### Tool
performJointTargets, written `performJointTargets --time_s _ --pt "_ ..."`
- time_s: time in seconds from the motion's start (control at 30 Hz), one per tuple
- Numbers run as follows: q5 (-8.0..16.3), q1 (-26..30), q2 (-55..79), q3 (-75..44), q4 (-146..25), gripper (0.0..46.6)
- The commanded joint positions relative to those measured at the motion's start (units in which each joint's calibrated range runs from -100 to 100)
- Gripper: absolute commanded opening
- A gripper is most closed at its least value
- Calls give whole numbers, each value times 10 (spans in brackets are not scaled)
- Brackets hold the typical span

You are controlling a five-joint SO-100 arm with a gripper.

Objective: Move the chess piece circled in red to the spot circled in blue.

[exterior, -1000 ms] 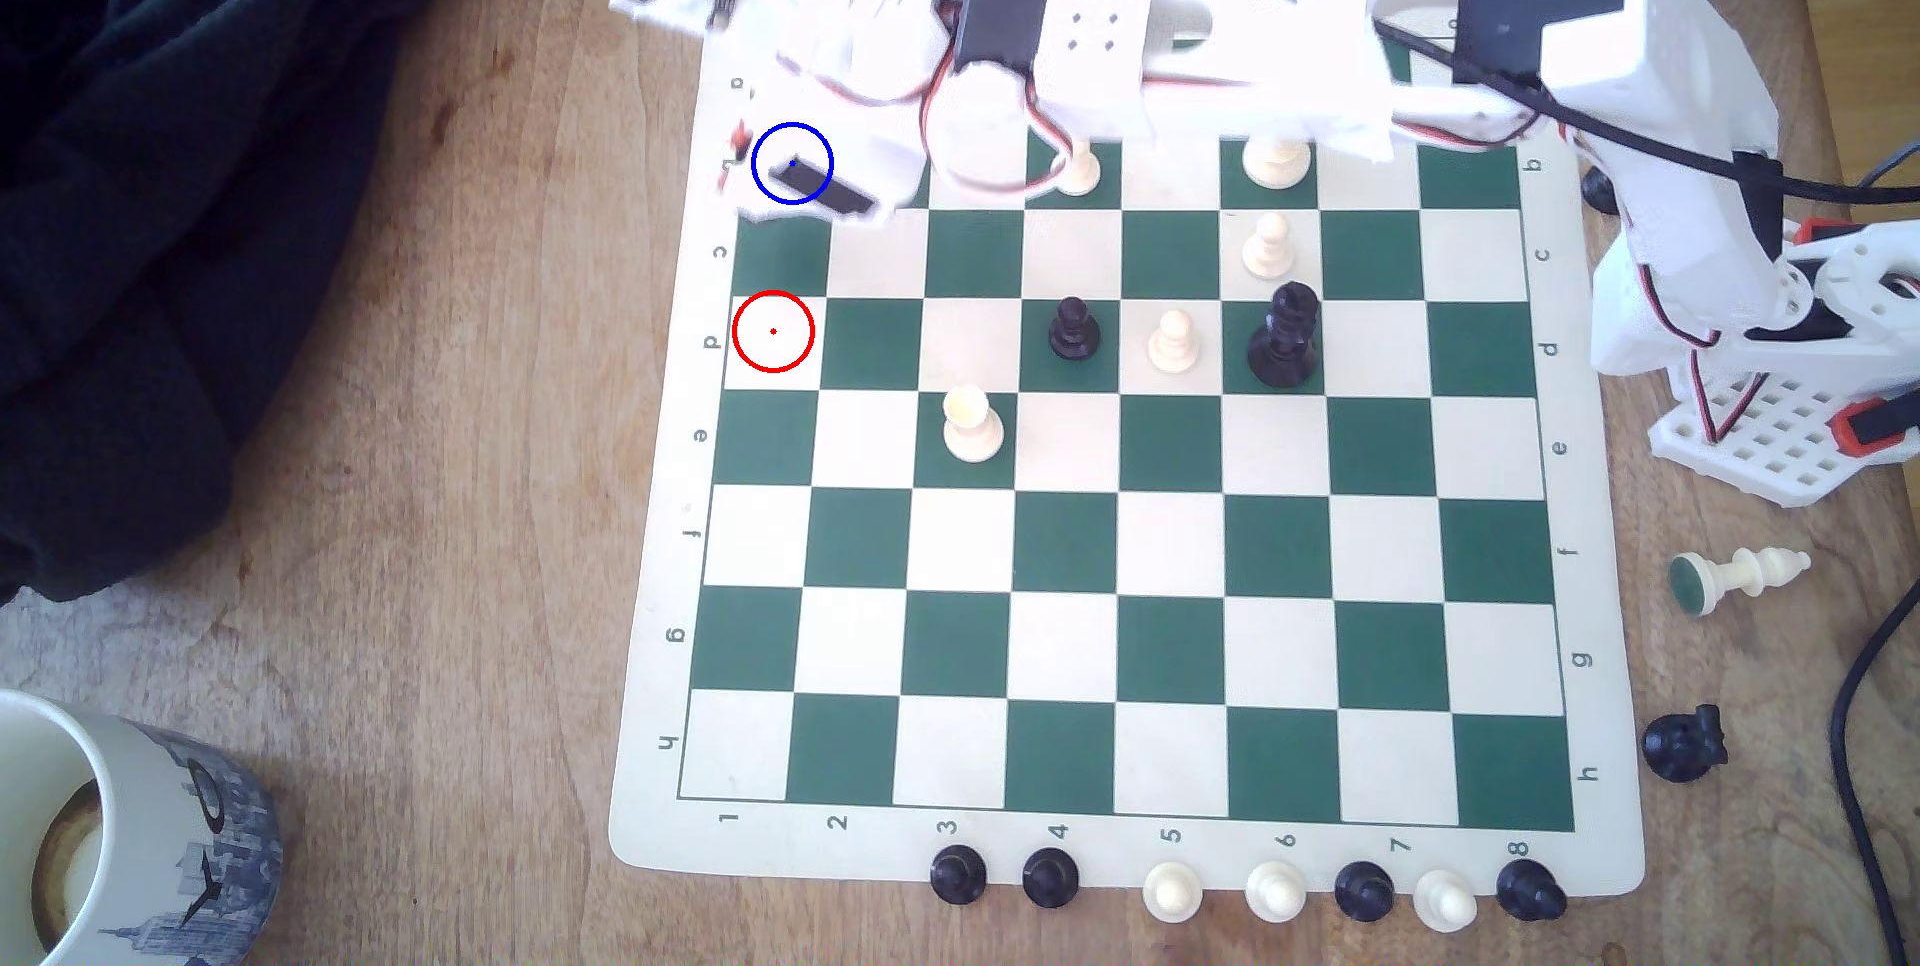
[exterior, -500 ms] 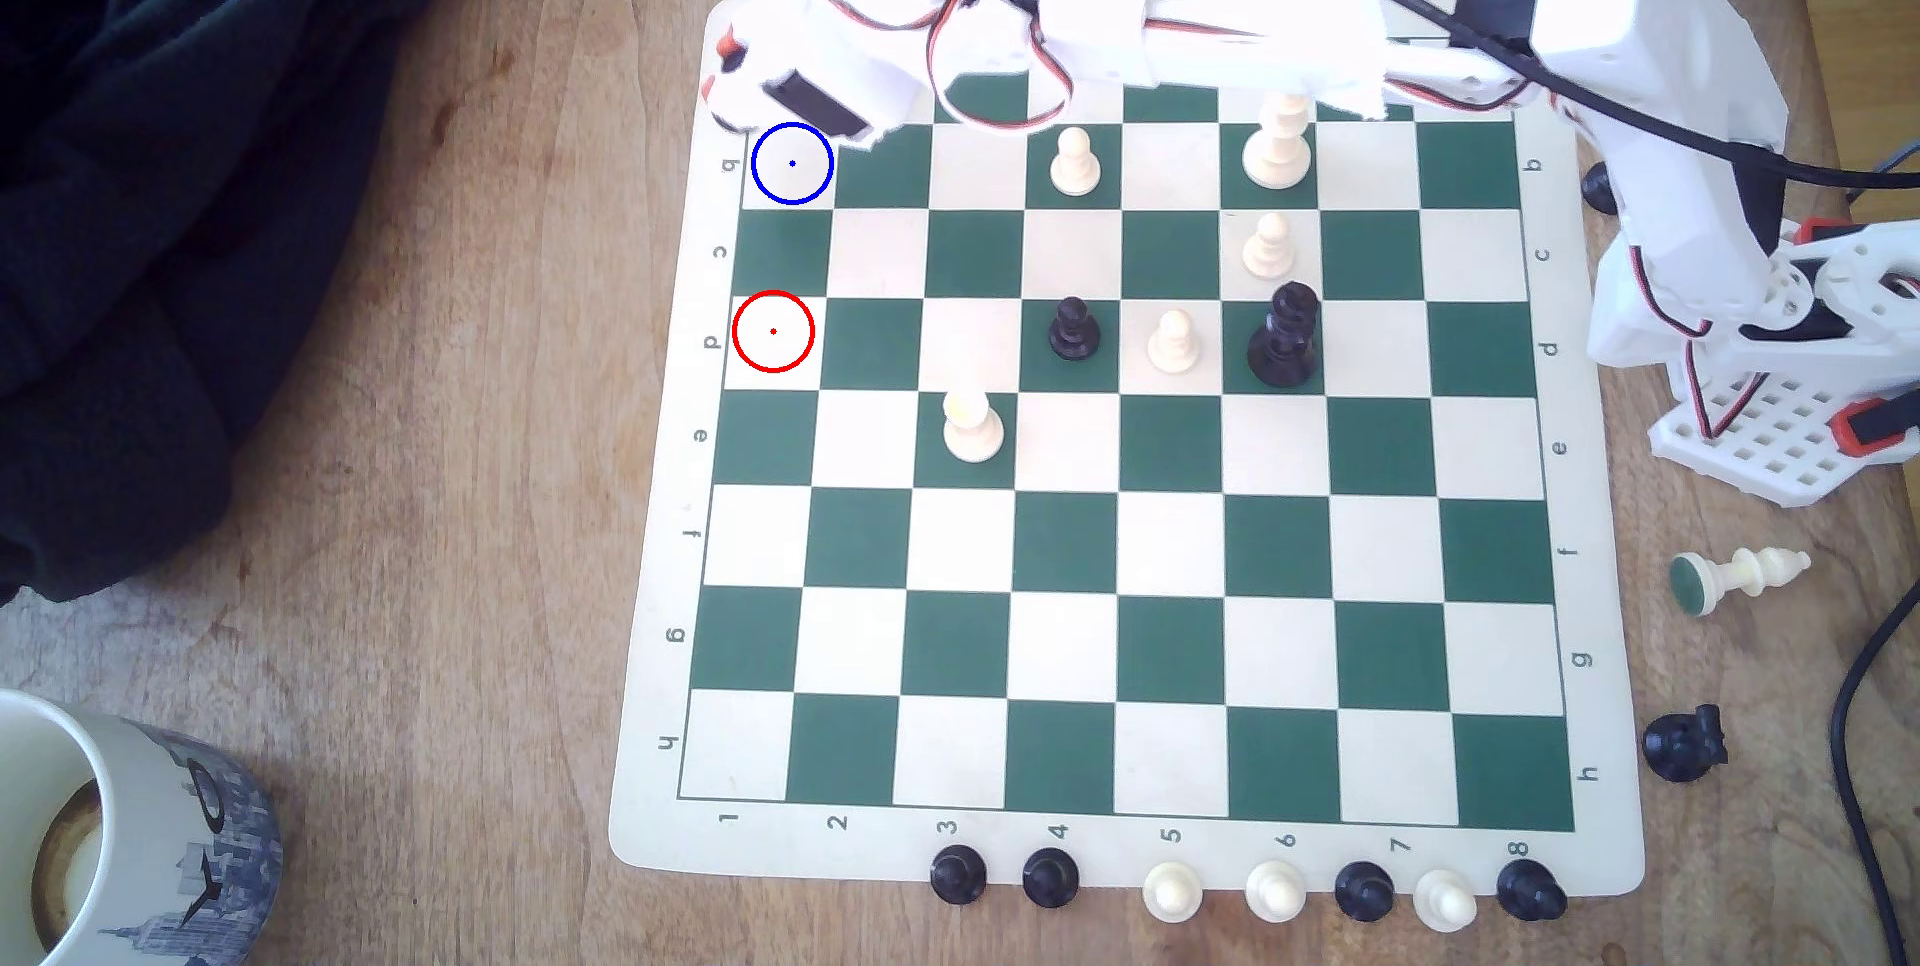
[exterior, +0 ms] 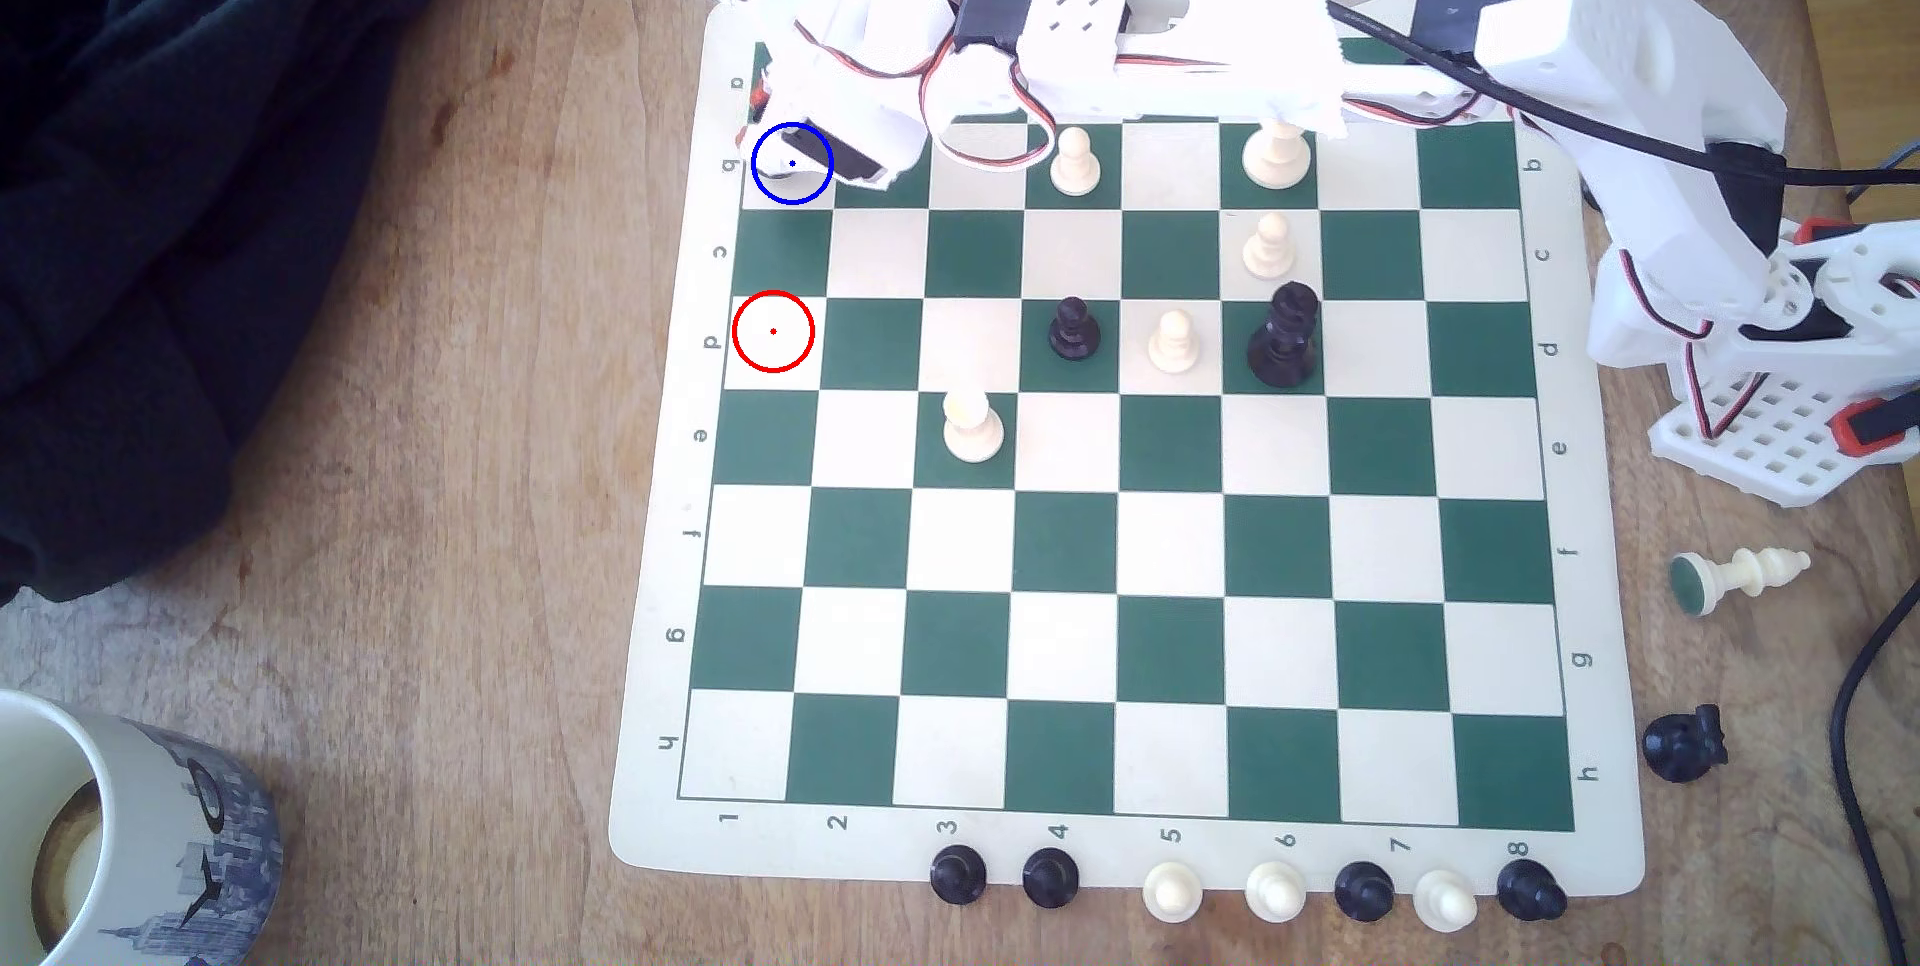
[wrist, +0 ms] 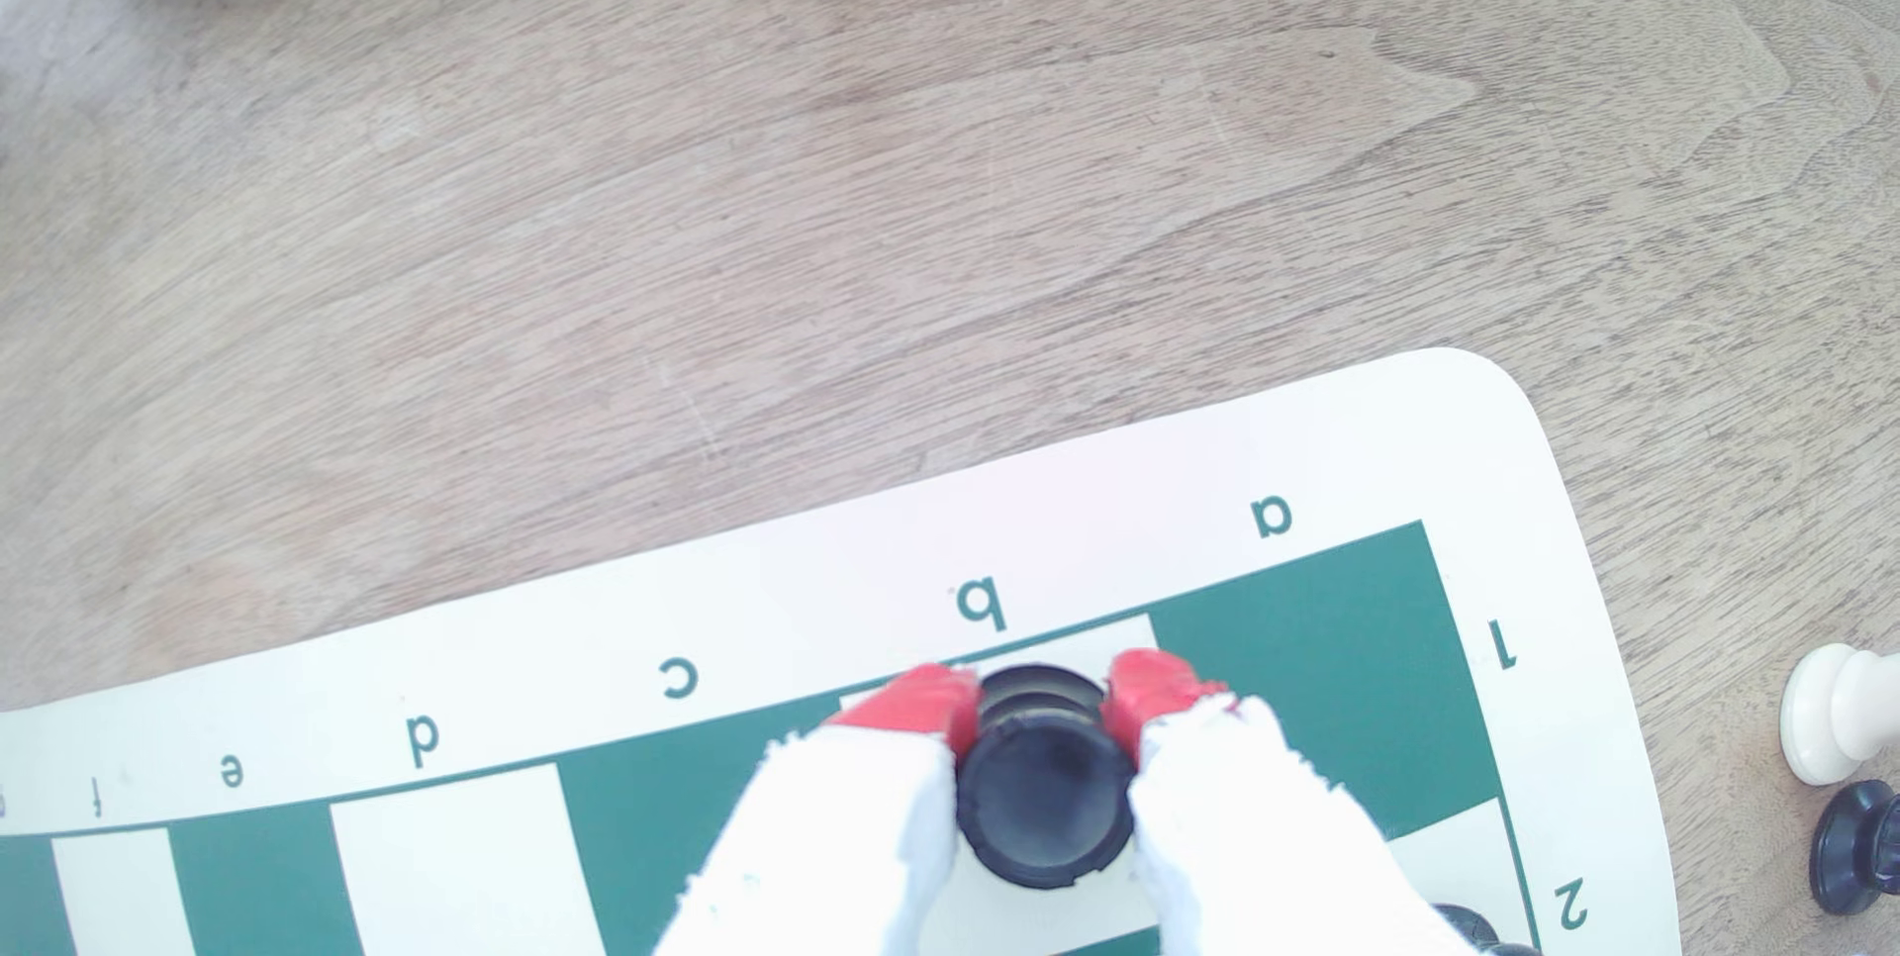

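End effector (wrist: pixel 1038 709) clamps the chess piece (wrist: pixel 1044 802) above the spot (exterior: pixel 774 182) beside the board's border (wrist: pixel 823 565).

The white arm (exterior: pixel 1195 42) reaches across the chessboard (exterior: pixel 1122 551), its hand (exterior: pixel 769 109) over the blue-circled spot (exterior: pixel 774 182).

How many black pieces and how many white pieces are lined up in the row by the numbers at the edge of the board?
Black pieces: 4
White pieces: 3
Total: 7
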State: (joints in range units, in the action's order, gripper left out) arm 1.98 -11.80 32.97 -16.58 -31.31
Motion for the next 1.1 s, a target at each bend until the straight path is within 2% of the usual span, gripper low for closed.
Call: performJointTargets --time_s 0.0,0.23,0.33,0.37,0.4,0.57,0.73,1.07 --pt "0 0 -14 -11 13 2" --pt "-2 3 -8 -10 6 7" --pt "-2 2 -7 -10 3 69" --pt "-2 1 -6 -10 0 111" --pt "-2 0 -6 -10 0 131" --pt "4 -8 -14 -14 1 201" --pt "7 -9 -60 35 0 222" --pt "16 3 -220 187 -5 225"
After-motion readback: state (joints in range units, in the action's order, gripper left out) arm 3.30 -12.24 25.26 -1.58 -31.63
